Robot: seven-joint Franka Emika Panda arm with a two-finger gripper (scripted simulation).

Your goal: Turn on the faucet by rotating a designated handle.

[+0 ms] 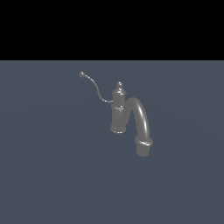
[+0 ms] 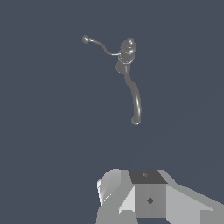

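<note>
Exterior view
Surroundings: only the faucet (image 1: 119, 111) stands on the floor; nothing lies around it or in front of it, and neither arm nor gripper shows here.
Faucet position: a little toward the exterior view's right of the middle, upright on the surface.
Faucet look: dark grey and metallic, with a ribbed upright column, a small knob finial on top and a flared foot.
Spout: thick and arched, it rises beside the column, curves over toward the exterior view's right and ends in a collared mouth pointing down, lower in the picture than the column's foot.
Handle: the handle (image 1: 94, 86) is a thin S-curved wire joined to the column below the finial; it sweeps up toward the exterior view's left and ends in a small ball tip.
Surface: flat, plain slate blue, matte.
Backdrop: a solid black band above the surface's far edge.

Wrist view
Gripper: part of the gripper (image 2: 148, 199) shows as pale grey blocks with a dark panel; its fingers are out of frame, so I cannot tell how the jaws stand.
Gap: the gripper is well apart from the faucet, with bare surface between them.
Faucet: seen from above, finial and column foreshortened, spout running toward the gripper.
Handle: the thin lever and its ball tip stretch sideways from the column, away from the spout, untouched.
Surface: the same even slate blue fills the frame.
</note>
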